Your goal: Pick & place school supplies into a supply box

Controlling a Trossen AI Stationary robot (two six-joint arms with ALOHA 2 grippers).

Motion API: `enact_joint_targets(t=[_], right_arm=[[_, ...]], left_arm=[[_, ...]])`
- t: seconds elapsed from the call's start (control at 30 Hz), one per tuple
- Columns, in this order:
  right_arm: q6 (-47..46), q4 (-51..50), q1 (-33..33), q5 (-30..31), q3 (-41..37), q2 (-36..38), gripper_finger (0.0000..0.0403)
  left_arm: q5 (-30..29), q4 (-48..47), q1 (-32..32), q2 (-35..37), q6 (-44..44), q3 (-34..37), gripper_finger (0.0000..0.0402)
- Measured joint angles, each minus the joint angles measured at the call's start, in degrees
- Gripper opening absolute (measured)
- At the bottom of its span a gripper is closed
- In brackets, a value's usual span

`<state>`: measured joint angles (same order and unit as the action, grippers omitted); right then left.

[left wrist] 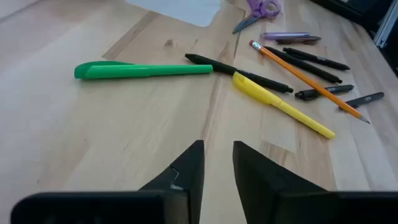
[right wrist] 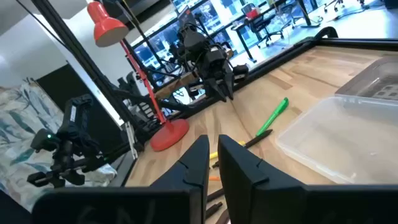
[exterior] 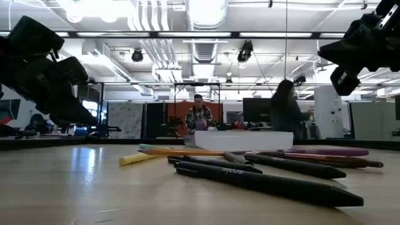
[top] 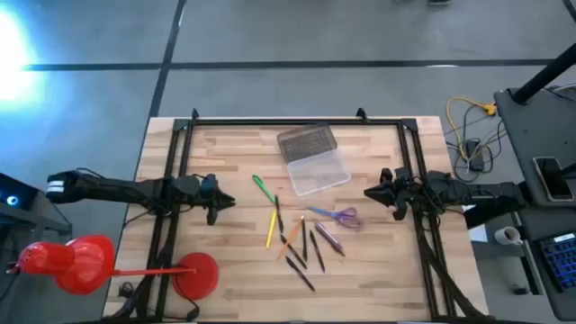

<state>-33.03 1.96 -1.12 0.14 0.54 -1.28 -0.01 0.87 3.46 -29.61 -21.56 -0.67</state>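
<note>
Nothing is in the box yet. It lies open near the middle of the desk's far edge, its clear tray toward the centre and its grey lid folded back toward the far edge. The pens and pencils are scattered at mid-desk, just on the near side of the tray: a green pen nearest the left arm, a yellow pen and an orange pencil beside it, dark pens running toward the near edge, and the scissors toward the right.

The left gripper hovers above bare wood between the left edge and the green pen, its fingers parted by a narrow gap and holding nothing. The right gripper hangs off the tray's right end with its fingers pressed together, also empty.

The step in hand looks like the first pick, and the green pen is the fair choice for the left arm: it lies clear of the pile at its blunt end, though a dark pen touches or crosses its tip. The fingers should spread wider before coming down, straddle the barrel across its width near the middle, and close only once they reach the wood. Lifting straight up should keep the neighbouring dark pen from being dragged. The right gripper must spread its fingers before taking the scissors.
</note>
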Motion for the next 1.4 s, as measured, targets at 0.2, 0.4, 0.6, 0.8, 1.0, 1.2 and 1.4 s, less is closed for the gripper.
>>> enact_joint_targets(t=[0.2,0.4,0.6,0.8,1.0,1.2,1.4], right_arm=[[0.0,0.0,0.0,0.0,0.0,0.0,0.0028],[0.0,0.0,0.0,0.0,0.0,0.0,0.0028],[0.0,0.0,0.0,0.0,0.0,0.0,0.0028],[0.0,0.0,0.0,0.0,0.0,0.0,0.0028],[0.0,0.0,0.0,0.0,0.0,0.0,0.0028],[0.0,0.0,0.0,0.0,0.0,0.0,0.0028],[-5.0,1.7,0.0,12.0,0.0,-0.5,0.0028]], left_arm=[[0.0,0.0,0.0,0.0,0.0,0.0,0.0069],[0.0,0.0,0.0,0.0,0.0,0.0,0.0069],[0.0,0.0,0.0,0.0,0.0,0.0,0.0069],[0.0,0.0,0.0,0.0,0.0,0.0,0.0069],[0.0,0.0,0.0,0.0,0.0,0.0,0.0069],[0.0,0.0,0.0,0.0,0.0,0.0,0.0069],[0.0,0.0,0.0,0.0,0.0,0.0,0.0069]])
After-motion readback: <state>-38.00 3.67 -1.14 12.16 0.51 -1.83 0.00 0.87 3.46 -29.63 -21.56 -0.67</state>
